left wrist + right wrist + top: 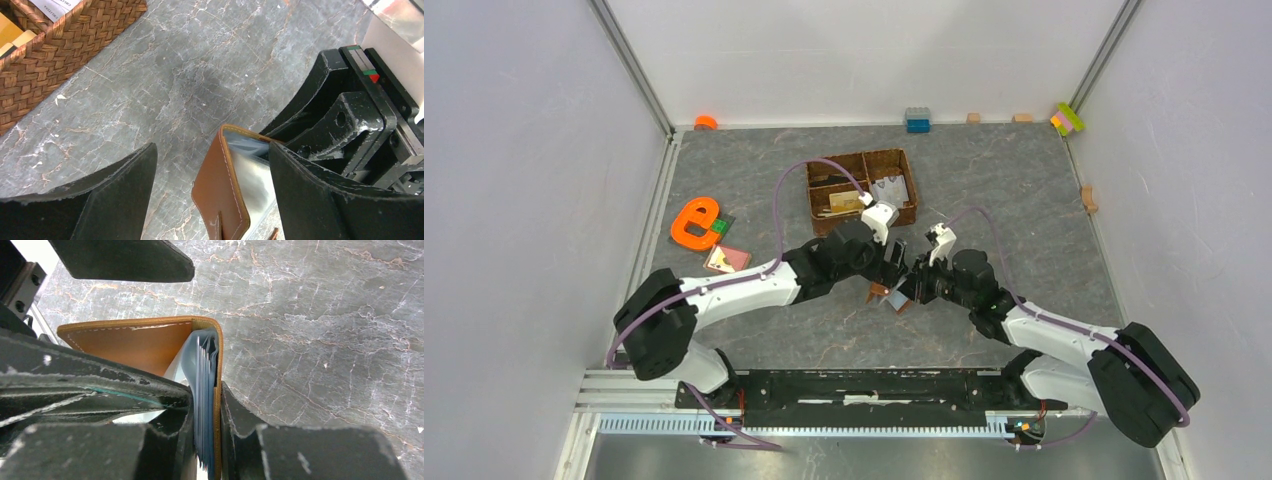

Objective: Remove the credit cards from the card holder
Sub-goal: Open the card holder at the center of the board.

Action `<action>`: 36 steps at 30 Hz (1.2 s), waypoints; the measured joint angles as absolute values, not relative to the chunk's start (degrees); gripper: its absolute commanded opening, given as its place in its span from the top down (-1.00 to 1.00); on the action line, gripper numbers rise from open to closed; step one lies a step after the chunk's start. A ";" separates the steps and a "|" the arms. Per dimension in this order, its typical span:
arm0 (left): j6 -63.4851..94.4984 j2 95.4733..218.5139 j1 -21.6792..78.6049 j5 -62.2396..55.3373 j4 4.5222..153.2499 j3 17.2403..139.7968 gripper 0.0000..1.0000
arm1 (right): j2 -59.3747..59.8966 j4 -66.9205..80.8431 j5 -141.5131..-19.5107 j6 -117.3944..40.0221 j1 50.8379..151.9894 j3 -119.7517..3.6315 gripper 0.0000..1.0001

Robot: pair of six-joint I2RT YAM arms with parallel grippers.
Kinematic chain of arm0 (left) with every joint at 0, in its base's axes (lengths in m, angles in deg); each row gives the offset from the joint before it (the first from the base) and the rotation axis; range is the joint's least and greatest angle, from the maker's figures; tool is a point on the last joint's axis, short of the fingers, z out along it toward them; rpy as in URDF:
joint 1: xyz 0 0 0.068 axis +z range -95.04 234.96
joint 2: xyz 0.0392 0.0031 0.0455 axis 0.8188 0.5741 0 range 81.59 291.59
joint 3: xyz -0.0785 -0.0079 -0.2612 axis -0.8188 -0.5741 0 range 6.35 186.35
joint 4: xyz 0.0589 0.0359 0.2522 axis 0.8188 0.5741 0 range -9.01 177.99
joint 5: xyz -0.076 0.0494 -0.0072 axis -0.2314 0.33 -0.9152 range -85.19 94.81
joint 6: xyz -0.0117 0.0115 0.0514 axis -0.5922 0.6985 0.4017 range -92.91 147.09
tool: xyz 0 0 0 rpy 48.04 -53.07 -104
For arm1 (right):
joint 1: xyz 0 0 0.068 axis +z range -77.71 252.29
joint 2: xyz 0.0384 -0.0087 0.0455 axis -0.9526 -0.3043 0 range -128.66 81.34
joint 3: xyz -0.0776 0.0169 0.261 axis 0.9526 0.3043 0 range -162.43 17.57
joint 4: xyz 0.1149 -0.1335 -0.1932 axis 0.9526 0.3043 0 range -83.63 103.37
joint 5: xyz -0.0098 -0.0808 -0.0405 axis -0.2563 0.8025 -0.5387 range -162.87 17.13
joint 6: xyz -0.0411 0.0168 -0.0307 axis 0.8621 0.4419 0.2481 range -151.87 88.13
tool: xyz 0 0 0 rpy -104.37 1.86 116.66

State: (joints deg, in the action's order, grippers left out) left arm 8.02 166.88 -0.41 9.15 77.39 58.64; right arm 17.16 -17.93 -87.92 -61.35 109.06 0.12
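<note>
Evidently the two arms have met over the middle of the grey marble-patterned table [1024, 200] so that one can steady the small brown leather-look bifold card holder [140, 342] while the other works on it. The right gripper [207, 405] is clamped on one flap, its fingers pinching the brown cover and the pale grey-blue pocket layers together. That grip holds the card holder off the surface, with the other flap swung out to the side.

The left gripper [210, 160] has its jaws wide apart and touches nothing. The free brown flap rises between its two fingers, and a pale, glossy inner face shows just beside the right-hand one. This placement looks like the set-up for closing on a flap or a card edge.

Whether any credit cards [202, 385] remain is hard to tell, since only stacked pale edges show in the pockets. Behind the arms sits a brown woven compartment basket [904, 158]. It holds flat tan and pale pieces, possibly cards, and is well apart from the card holder.
</note>
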 measured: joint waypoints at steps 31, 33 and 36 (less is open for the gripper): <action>17.37 178.21 -3.67 13.65 100.21 71.71 -0.24 | 9.27 -14.52 -92.44 -61.65 104.36 -3.97 0.67; 17.24 178.32 -3.65 14.74 101.07 71.89 -0.13 | 9.27 -14.54 -92.60 -61.67 104.36 -3.97 0.61; 16.65 178.32 -2.71 14.26 101.76 72.08 0.10 | 9.27 -14.56 -92.64 -61.65 104.36 -3.97 0.39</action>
State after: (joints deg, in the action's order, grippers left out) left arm 16.65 178.32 -2.71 14.26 101.76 72.08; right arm 9.27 -14.56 -92.64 -61.65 104.36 -3.97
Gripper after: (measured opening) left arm 0.549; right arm 0.226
